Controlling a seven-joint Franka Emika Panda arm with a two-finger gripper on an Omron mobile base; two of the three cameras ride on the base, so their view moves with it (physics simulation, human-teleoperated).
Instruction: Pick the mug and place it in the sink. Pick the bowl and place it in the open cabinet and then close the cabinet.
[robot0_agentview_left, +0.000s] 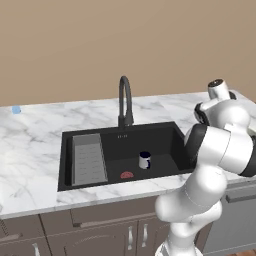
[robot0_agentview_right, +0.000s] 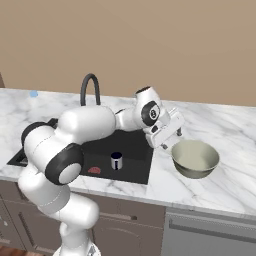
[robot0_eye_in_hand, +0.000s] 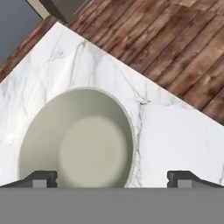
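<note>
The small cylindrical mug (robot0_agentview_left: 144, 160), white-grey outside and dark navy inside, is seen standing upright on the floor of the large black rectangular sink (robot0_agentview_left: 170, 131), just beside the red drain mark (robot0_agentview_left: 127, 175) and to the right of the grey ribbed drain tray (robot0_agentview_left: 88, 159). The black gooseneck faucet (robot0_agentview_left: 125, 102) rises behind the basin at its rear edge. The sink is set into a white marble counter (robot0_agentview_left: 35, 145) with grey veining, below which grey-brown drawer fronts (robot0_agentview_left: 107, 220) with short silver handles are visible.

The wide, round, pale cream-green bowl (robot0_agentview_right: 195, 158) is seen resting on the counter to the right of the sink, near the counter's front edge and well apart from the mug. The white arm's two-finger gripper (robot0_agentview_right: 174, 136) is held over the bowl's left rim, close above it; contact cannot be told. In the hand view the jaws are shown spread wide, with one dark fingertip (robot0_eye_in_hand: 41, 178) over the bowl's rim and the other over bare marble beside it. Nothing is held between them. Brown wooden floorboards (robot0_eye_in_hand: 175, 48) are seen beyond the counter's edge in the hand view.
</note>
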